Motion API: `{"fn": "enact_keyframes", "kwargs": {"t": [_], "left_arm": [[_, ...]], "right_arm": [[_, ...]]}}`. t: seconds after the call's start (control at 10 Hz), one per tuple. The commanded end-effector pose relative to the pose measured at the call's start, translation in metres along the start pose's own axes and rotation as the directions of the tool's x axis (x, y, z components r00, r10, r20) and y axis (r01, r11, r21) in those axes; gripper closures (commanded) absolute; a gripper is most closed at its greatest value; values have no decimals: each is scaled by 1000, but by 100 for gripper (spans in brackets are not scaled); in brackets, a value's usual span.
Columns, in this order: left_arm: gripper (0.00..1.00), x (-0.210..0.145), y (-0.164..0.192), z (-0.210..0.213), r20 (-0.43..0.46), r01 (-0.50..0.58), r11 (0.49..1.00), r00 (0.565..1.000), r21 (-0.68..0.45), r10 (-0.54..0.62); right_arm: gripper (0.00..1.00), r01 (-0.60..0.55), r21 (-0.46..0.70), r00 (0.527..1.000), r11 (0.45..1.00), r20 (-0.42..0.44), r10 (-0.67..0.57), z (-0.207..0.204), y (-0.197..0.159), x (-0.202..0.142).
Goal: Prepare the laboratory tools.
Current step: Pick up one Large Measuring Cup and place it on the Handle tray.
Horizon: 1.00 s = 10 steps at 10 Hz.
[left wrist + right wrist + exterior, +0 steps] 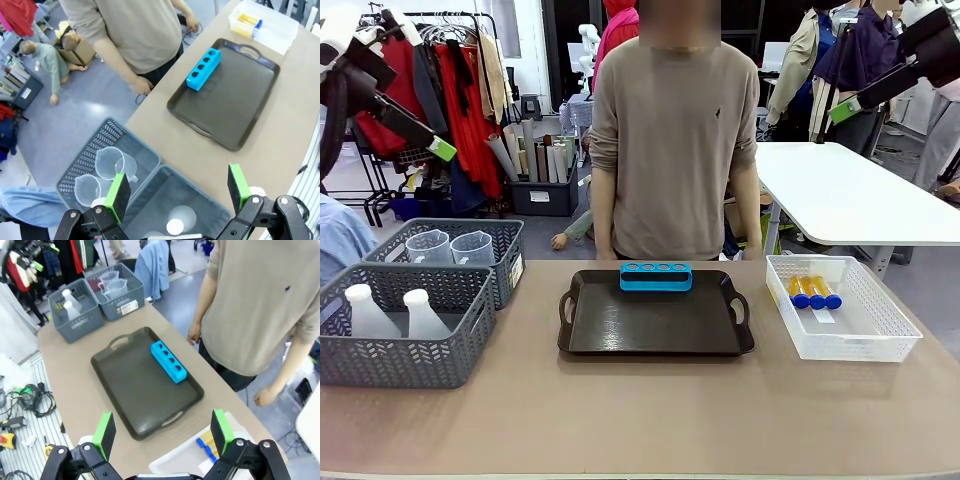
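Amber tubes [204, 444] half hidden behind right claw [163, 431] — jaws apart.

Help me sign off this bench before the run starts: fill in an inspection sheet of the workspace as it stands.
Surface: brown table, dark tray in the middle.
Job's things: blue rack at the tray's far edge, holes empty; two beakers in the far grey basket; two flasks in the near grey basket; three blue-capped tubes lying in the white basket.
Clutter: nothing seen.
Grippers: left pincer open, holding nothing, above the grey baskets; right pincer open, holding nothing, above the white basket.
Cables: loose cables on the floor beside the table.
Surroundings: person standing at the far side; clothes rack and white table behind.
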<state>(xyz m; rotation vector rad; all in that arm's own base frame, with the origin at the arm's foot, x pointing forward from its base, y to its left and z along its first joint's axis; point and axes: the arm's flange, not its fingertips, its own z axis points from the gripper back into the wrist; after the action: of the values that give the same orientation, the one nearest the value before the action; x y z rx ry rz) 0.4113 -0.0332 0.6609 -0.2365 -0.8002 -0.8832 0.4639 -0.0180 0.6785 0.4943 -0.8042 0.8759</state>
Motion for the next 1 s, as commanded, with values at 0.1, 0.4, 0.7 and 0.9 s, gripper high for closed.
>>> {"fn": "enact_keyframes", "kwargs": {"t": [0.1, 0.4, 0.7, 0.9], "left_arm": [[0, 0, 0, 0, -6, 8, 1000, 1000, 4, -8], [0, 0, 0, 0, -6, 8, 1000, 1000, 4, -8], [0, 0, 0, 0, -6, 8, 1000, 1000, 4, -8], [0, 0, 0, 0, -6, 8, 1000, 1000, 4, -8]], "right_arm": [[0, 3, 0, 1000, 1000, 8, -3, 3, 1, 0], [0, 3, 0, 1000, 1000, 8, -3, 3, 1, 0], [0, 3, 0, 1000, 1000, 8, -3, 3, 1, 0], [0, 3, 0, 1000, 1000, 8, -3, 3, 1, 0]]}}
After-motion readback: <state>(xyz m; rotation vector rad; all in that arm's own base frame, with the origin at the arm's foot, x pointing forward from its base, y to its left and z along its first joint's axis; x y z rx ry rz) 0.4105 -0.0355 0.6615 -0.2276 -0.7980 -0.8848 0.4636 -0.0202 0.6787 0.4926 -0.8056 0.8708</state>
